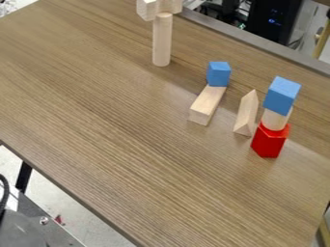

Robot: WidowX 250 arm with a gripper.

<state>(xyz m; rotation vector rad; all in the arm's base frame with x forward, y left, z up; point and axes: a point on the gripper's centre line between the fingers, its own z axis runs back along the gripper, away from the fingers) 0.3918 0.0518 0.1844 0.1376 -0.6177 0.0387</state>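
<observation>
A tall wooden cylinder (161,40) stands upright near the top, with pale wooden blocks (151,6) on its upper end, cut off by the view's edge. Right of centre, a blue cube (218,74) rests at the far end of a long wooden block (207,103) that lies flat. Beside it is a wooden triangular prism (247,114). Farther right is a stack: a red block (270,141) at the bottom, a short wooden cylinder (275,119) on it, and a blue block (282,95) on top.
The brown wood-grain table (122,130) has a grey strip (251,39) along its far right edge, with dark electronic equipment (274,20) behind. Below the table's lower left edge are a black leg (23,176) and a grey metal surface (48,236).
</observation>
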